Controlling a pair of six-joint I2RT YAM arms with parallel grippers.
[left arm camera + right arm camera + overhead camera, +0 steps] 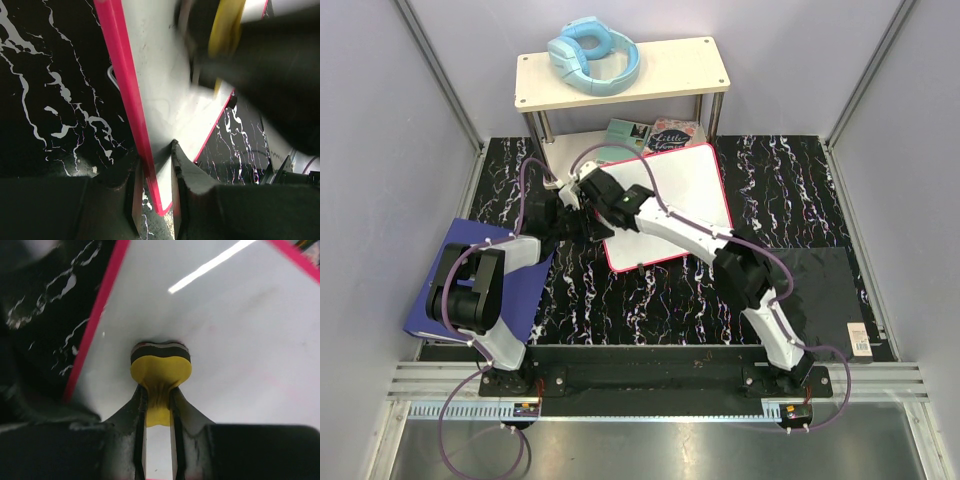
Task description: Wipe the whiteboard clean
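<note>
Whiteboard (692,190) with a pink-red frame is held tilted, left edge up, over the black marbled table (790,185) at mid-table, turned a bit off square. Its surface is mostly white, with faint pinkish smears in the right wrist view. On the board near its left frame edge sits a yellow eraser (160,371), dark pad layers pressed flat to the white surface. The right gripper (157,412) has its jaws pinching the eraser's narrow yellow stem. In the top view that gripper (580,187) is over the board's far-left part, and its arm crosses the board diagonally from the near right. The left gripper (155,187) is at the board's left edge, jaws clamped on the pink frame, one on each side of it. From above it (578,222) is just beside the edge, right below the right gripper. The eraser (226,30) shows blurred in the left wrist view, above the board (160,80). Just beyond the board's far edge lie books (655,135), partly under a cream shelf (670,70). Light blue headphones (592,55) rest on the shelf top. Left of the board and nearer the arms' bases there is a blue binder (525,290), partly under the left arm. A dark mat (820,285) lies near right of the board.
</note>
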